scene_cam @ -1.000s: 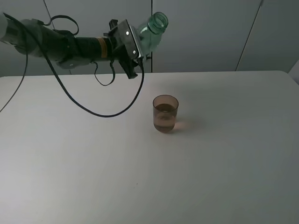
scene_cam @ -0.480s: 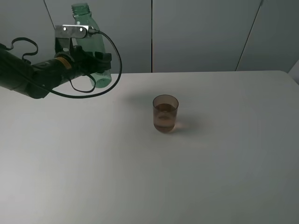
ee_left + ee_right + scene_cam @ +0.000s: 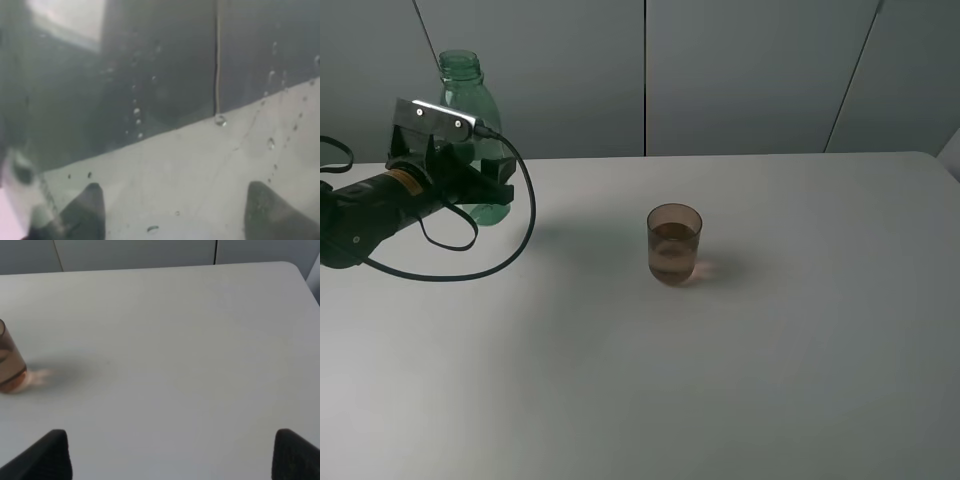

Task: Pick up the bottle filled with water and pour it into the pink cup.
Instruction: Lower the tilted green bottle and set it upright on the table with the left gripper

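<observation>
White tabletop (image 3: 790, 350): far left, the left gripper (image 3: 470, 180) is clamped round the upright green-tinted transparent plastic bottle (image 3: 470, 110); thin-walled, probably light and squashable, best held mid-body. Translucent brownish-pink plastic cup (image 3: 674, 243) stands centre. Right gripper (image 3: 170, 457) is spread wide, holding nothing.

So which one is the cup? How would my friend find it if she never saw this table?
Start at the big white table. Near its middle, standing alone and upright, is the pink cup, a small see-through brownish-pink tumbler with no handle and some liquid in it. The only other container is the bottle, far off at the left in the left claw, and that one is tall and green.
</observation>
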Controlling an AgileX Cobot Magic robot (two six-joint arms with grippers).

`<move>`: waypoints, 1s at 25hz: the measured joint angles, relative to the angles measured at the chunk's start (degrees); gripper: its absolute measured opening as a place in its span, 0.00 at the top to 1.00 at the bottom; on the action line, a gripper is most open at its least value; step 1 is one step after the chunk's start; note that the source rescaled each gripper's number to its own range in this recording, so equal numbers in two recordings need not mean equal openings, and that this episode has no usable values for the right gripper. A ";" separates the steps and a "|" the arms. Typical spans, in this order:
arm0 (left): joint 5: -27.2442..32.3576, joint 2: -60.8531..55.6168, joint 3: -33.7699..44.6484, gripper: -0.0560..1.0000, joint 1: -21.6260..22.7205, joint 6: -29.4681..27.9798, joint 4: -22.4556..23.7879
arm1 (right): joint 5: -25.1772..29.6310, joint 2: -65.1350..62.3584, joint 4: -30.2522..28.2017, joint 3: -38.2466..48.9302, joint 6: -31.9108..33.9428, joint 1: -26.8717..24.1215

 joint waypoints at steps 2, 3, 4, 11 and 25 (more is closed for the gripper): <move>-1.22 0.39 0.53 0.95 0.81 0.00 0.21 | 0.00 0.00 0.00 0.00 0.00 0.00; -2.13 0.97 0.66 0.95 1.25 0.00 0.21 | 0.00 0.00 0.00 0.00 0.00 0.00; -3.10 1.61 0.70 0.95 1.35 0.00 0.21 | 0.00 0.00 0.00 0.00 0.00 0.00; -7.02 7.56 0.70 0.95 1.77 -0.11 0.21 | 0.00 0.00 0.00 0.00 0.00 0.00; -9.52 10.81 0.70 0.95 1.77 -1.31 0.31 | 0.00 0.00 0.00 0.00 0.00 0.00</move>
